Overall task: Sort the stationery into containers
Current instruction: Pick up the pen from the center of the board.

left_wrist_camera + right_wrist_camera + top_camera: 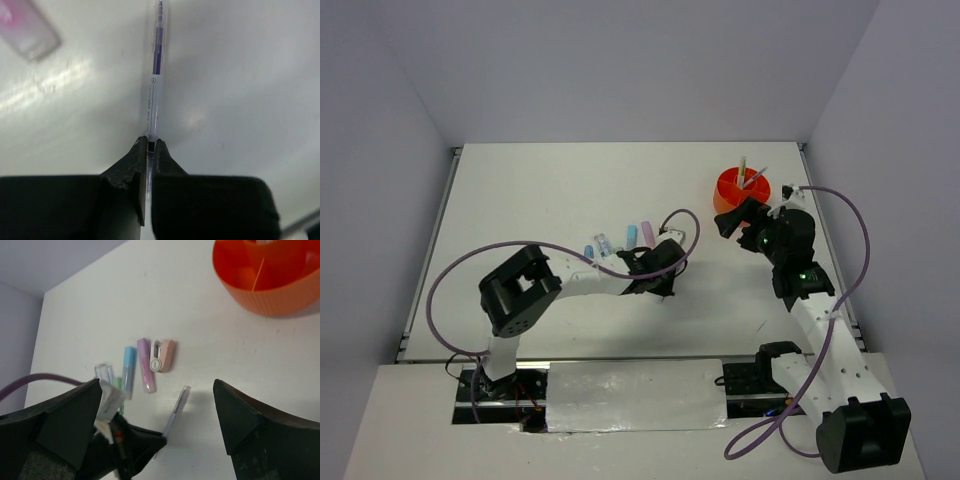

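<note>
My left gripper (151, 142) is shut on the end of a clear pen with purple ink (156, 75), which points away from it over the white table. The right wrist view shows this pen (177, 410) casting a shadow, with the left gripper (150, 442) below it. Beside it lie a pink clip-like item (164, 355), a purple marker (146, 364), a blue marker (128, 371), a green item (117, 385) and a clear one (103, 371). The orange pot (732, 190) stands at the back right with two pens (744, 170) upright in it. My right gripper (730, 222) is open and empty beside the pot.
The row of markers (631, 235) lies mid-table just behind the left gripper (660, 265). The pot's ribbed wall (265, 295) fills the right wrist view's top right. A pink-and-clear item (27, 25) lies left of the held pen. Grey walls enclose the table on three sides.
</note>
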Controlling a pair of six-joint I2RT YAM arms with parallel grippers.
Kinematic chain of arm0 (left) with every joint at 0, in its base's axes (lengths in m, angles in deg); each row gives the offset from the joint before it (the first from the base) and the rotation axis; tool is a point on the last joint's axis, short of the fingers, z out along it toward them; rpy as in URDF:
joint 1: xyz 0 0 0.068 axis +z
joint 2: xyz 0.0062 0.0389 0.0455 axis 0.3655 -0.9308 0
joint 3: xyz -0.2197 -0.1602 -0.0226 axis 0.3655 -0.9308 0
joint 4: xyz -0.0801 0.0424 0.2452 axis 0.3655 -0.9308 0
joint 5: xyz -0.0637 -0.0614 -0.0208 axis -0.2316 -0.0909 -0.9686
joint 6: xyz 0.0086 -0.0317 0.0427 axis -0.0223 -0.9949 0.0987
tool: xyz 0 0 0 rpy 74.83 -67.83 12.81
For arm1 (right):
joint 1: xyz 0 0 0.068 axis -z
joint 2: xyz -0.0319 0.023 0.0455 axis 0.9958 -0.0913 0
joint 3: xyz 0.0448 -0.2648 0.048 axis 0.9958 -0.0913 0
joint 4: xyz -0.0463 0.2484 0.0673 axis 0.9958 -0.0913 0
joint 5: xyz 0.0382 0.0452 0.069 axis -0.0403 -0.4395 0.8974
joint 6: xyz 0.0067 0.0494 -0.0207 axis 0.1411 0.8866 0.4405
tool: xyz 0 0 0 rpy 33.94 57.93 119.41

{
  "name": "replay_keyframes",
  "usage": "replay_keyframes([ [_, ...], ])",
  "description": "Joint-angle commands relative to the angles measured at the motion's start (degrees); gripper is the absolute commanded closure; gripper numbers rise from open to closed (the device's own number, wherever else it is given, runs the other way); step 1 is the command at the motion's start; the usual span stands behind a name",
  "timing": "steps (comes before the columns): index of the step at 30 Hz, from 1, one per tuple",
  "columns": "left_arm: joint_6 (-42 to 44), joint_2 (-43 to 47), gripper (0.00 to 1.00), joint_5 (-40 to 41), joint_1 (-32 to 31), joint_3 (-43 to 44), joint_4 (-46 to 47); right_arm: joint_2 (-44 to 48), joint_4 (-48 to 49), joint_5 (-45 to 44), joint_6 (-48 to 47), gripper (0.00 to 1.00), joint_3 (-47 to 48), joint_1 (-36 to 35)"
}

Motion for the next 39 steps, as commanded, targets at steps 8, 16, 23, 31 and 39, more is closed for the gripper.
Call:
replay_keyframes([
  [8, 4.16, 20.82, 1.00, -6.35, -1.92, -21.59, 30.01, -1.80, 12.22, 10.52, 7.75, 0.05, -8.52, -2.36],
  [16, 3.63, 26.19, 1.00, -12.58, -2.00, -29.86, 45.84, -4.61, 17.49, 8.59, 10.39, 0.10, -11.17, -12.20],
  [23, 3.81, 28.48, 1.00, -14.00, -2.09, -32.94, 50.69, -6.63, 17.06, 6.21, 11.10, 0.46, -9.58, -15.45],
  [31, 6.01, 31.99, 0.01, -7.51, -2.00, -31.45, 41.40, -6.81, 18.91, 4.90, 7.51, 1.00, -7.22, -15.47],
  [39, -0.51, 38.40, 0.01, 8.61, 0.01, -25.12, 1.31, -15.94, 21.24, -26.06, -9.79, 1.00, 9.75, -7.30],
])
